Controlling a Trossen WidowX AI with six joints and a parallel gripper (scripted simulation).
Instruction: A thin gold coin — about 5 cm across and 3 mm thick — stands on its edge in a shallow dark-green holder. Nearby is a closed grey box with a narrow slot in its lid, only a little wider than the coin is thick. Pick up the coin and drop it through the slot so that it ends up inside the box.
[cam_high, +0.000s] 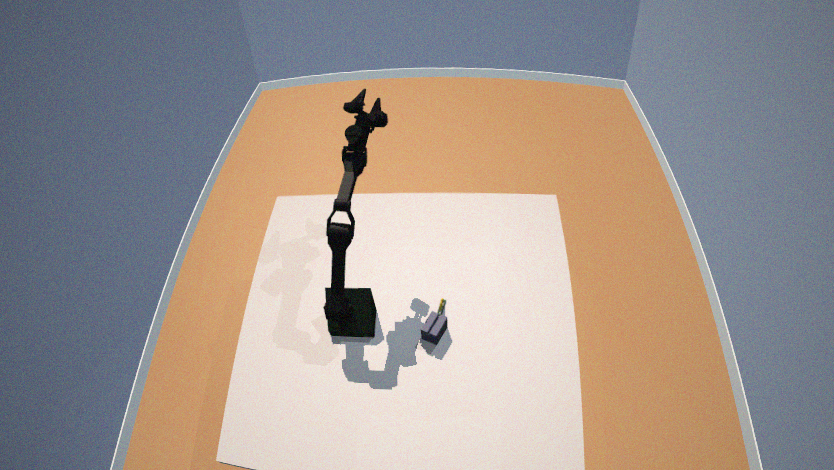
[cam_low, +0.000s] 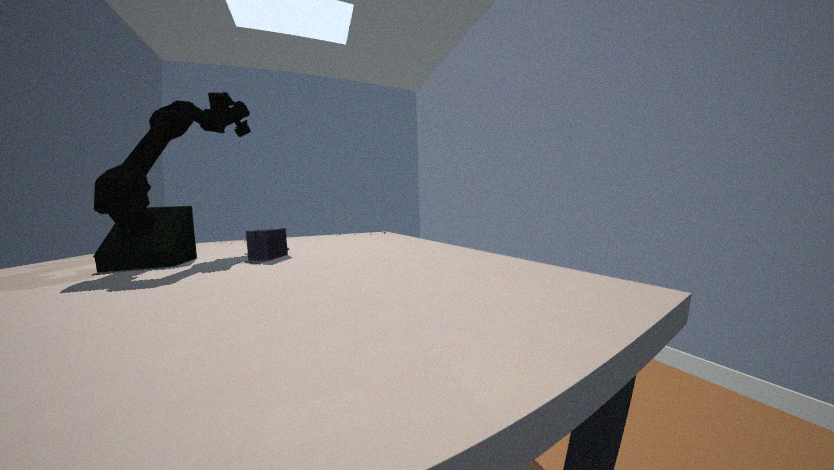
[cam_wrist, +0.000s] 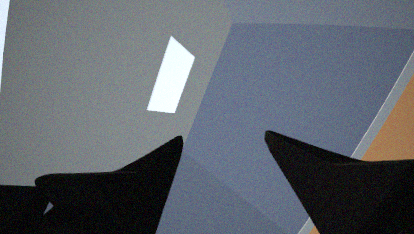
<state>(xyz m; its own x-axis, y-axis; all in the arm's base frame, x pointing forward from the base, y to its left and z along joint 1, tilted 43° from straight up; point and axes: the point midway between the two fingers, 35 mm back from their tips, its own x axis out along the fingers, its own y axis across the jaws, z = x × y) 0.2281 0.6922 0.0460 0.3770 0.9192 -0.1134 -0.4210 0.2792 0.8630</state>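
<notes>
The gold coin (cam_high: 441, 304) shows in the top view as a small yellow sliver standing on edge. Its dark-green holder is tiny there and hard to tell from the coin. The closed grey box (cam_high: 434, 328) (cam_low: 266, 245) is just in front of them on the table, a dark slot line running along its lid. In the exterior view the box hides the coin and most or all of the holder. My gripper (cam_high: 371, 95) (cam_wrist: 222, 137) is open and empty, raised high above the table, far from coin and box. The wrist view shows neither of them.
The white table top (cam_high: 496, 251) (cam_low: 408, 326) carries the arm's dark base block (cam_high: 353, 315) (cam_low: 157, 239), to the left of the box. The arm's shadow falls between base and box. The table's right-hand corner shows in the exterior view. Blue walls surround the table.
</notes>
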